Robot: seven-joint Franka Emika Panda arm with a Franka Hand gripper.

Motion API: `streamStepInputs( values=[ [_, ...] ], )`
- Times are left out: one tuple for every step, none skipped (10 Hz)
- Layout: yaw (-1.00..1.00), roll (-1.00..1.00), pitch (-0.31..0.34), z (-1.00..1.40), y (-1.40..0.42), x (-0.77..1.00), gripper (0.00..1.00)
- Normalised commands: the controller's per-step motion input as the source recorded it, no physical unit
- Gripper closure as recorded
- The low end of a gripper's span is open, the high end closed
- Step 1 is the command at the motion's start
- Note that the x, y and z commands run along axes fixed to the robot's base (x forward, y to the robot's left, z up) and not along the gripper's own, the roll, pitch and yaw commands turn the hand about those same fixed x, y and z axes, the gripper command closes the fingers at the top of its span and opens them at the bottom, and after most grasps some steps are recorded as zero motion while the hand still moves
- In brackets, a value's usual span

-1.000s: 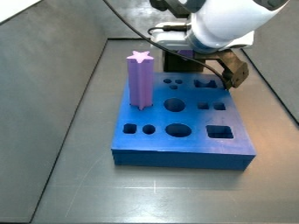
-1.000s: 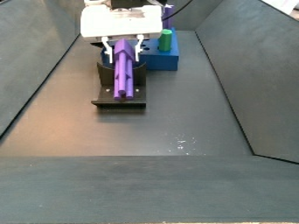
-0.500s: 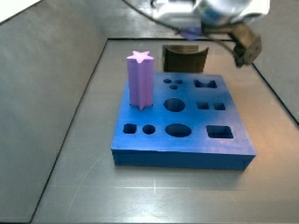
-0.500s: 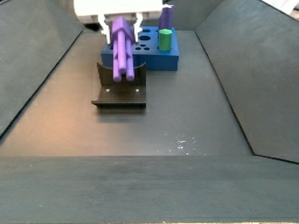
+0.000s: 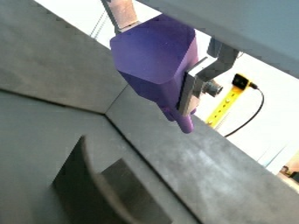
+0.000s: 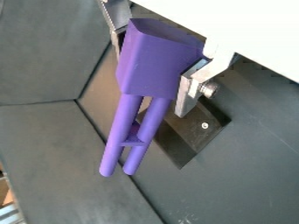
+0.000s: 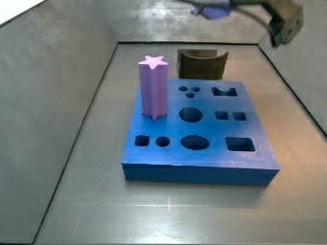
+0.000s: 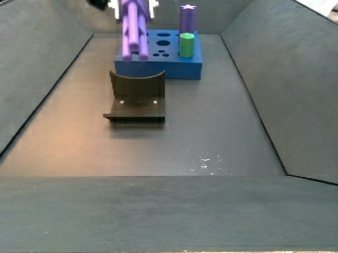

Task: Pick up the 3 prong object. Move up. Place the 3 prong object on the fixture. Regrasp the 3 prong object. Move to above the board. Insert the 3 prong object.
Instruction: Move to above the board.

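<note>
Since the frames a second ago, the gripper (image 8: 136, 8) has been rising off the fixture, carrying the purple plastic three-pronged peg (image 8: 132, 33) up with it; now only the fingertips are showing at the upper edge of a side view. Its flat silver fingers (image 6: 194, 77) are closing against the peg's thick upper block, gripping it from both sides. The peg is hanging at a slant, prongs pointing down, clear of everything below.

A wrist view is showing the prongs (image 6: 129, 136) as slim parallel rods joined by a small crossbar, with the fixture's dark base plate (image 6: 191, 136) lying beneath them. Another wrist view is showing mostly the peg's blunt upper block (image 5: 155, 54) and the dark L-shaped fixture (image 5: 100, 180) on the grey floor.

Only in a side view is the whole large blue rectangular board with cut-out holes (image 7: 205, 134) appearing, with a tall purple star-topped post (image 7: 153, 88) standing in it and the small dark notched fixture (image 7: 202, 64) just behind. There the arm is barely showing. In a side view from the opposite end, the fixture (image 8: 136, 93) is sitting nearer, the board (image 8: 177, 61) behind it holding a green cylinder (image 8: 189, 44).
</note>
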Motion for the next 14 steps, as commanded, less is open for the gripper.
streamStepInputs(
  values=[
    [-0.01, -0.02, 0.014, 1.0, -0.02, -0.01, 1.0],
    [-0.01, -0.03, 0.027, 1.0, -0.02, -0.01, 1.0],
    [-0.01, -0.04, 0.042, 1.0, -0.01, -0.02, 1.0],
    [0.0, -0.04, 0.058, 1.0, -0.01, -0.02, 1.0],
    [0.01, -0.03, 0.068, 1.0, -0.01, -0.02, 1.0],
    [0.02, -0.03, 0.081, 0.82, -0.01, -0.02, 1.0],
    [0.03, -0.03, 0.091, 0.67, -0.01, -0.01, 1.0],
    [0.04, -0.04, 0.102, 0.47, -0.01, 0.0, 1.0],
    [0.04, -0.04, 0.107, 0.37, -0.01, 0.0, 1.0],
    [0.06, -0.04, 0.121, 0.18, -0.01, 0.01, 1.0],
    [-0.14, -1.0, -0.025, 0.25, -1.0, -0.66, 1.0],
    [-0.14, -1.0, -0.04, 0.25, -1.0, -0.67, 1.0],
    [-0.14, -1.0, -0.047, 0.27, -1.0, -0.71, 1.0],
    [-0.13, -1.0, -0.058, 0.25, -1.0, -0.77, 1.0]
  ],
)
